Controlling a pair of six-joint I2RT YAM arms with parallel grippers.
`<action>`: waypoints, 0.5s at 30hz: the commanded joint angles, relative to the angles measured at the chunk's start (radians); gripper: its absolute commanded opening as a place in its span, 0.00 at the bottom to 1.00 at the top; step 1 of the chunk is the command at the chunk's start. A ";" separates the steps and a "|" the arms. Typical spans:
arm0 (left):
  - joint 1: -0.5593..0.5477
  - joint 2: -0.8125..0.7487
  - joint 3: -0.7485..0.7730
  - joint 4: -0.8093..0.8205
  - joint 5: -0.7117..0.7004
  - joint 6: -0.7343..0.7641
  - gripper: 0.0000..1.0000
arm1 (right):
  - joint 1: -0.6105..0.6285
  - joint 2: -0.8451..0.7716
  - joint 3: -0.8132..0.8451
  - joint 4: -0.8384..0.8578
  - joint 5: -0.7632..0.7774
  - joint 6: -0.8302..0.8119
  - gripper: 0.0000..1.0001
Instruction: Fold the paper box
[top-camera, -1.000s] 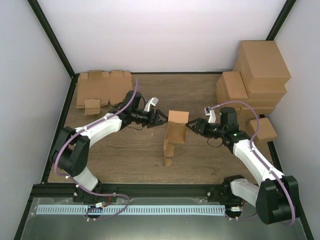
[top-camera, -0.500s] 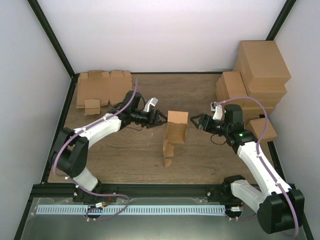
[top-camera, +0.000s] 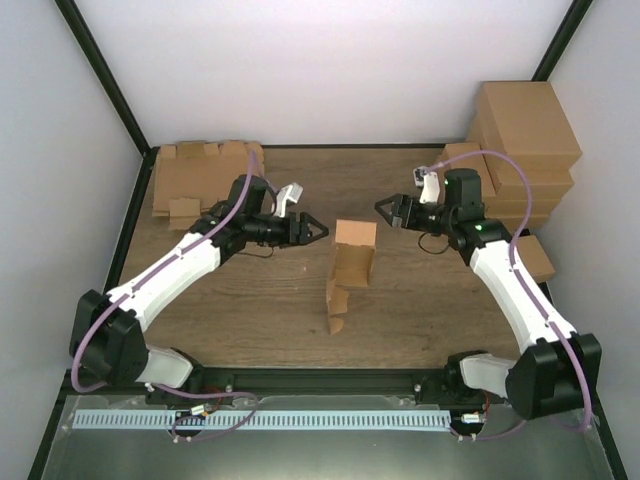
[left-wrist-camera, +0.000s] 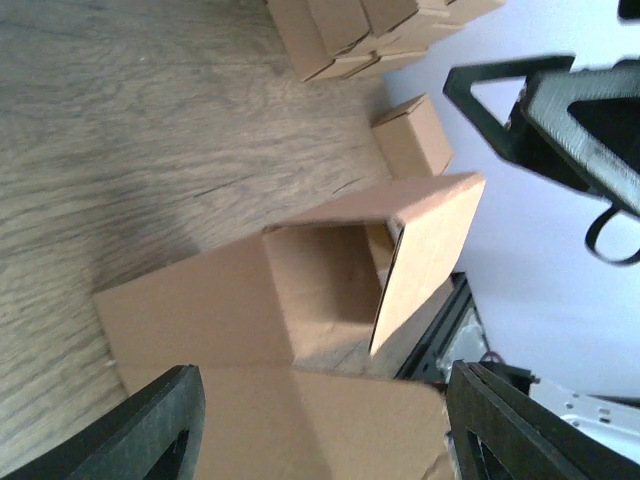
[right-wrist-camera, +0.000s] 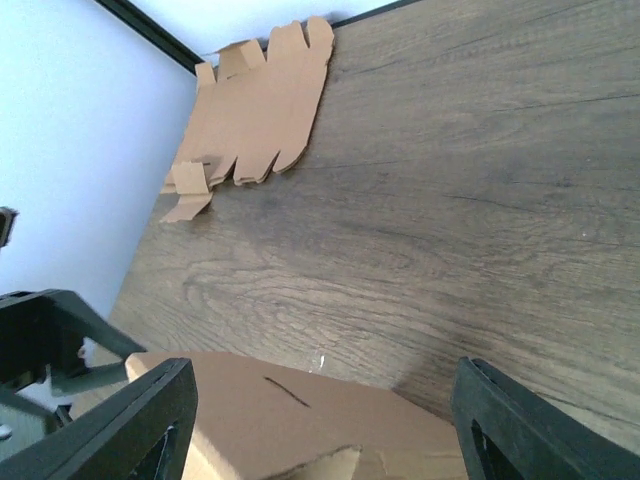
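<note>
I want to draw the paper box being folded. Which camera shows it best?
The top external view: the whole paper box shows, partly folded. The left wrist view looks into its open end but cuts off the rest. The right wrist view catches only one flat panel.

Robot arms: two, a left arm (top-camera: 170, 275) and a right arm (top-camera: 515, 290).
Grippers: two, a left gripper (top-camera: 318, 230) and a right gripper (top-camera: 383, 208), one to each arm.
Paper box (top-camera: 350, 265), part-folded, mid-table: one.
Flat die-cut cardboard blanks (top-camera: 200, 170): one stack, far left corner; the sheets cannot be counted.
Closed brown cartons: one pile (top-camera: 525, 130), far right, number unclear; one small carton (top-camera: 530, 258) at its near side.
Wooden table (top-camera: 260, 300): one.
</note>
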 joint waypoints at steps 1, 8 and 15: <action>-0.059 -0.061 0.033 -0.156 -0.120 0.084 0.71 | 0.008 0.056 0.094 -0.062 -0.036 -0.124 0.72; -0.199 -0.066 0.127 -0.289 -0.363 0.133 0.73 | 0.109 0.097 0.150 -0.086 0.051 -0.236 0.70; -0.309 0.010 0.235 -0.388 -0.568 0.156 0.73 | 0.223 0.147 0.183 -0.140 0.151 -0.287 0.63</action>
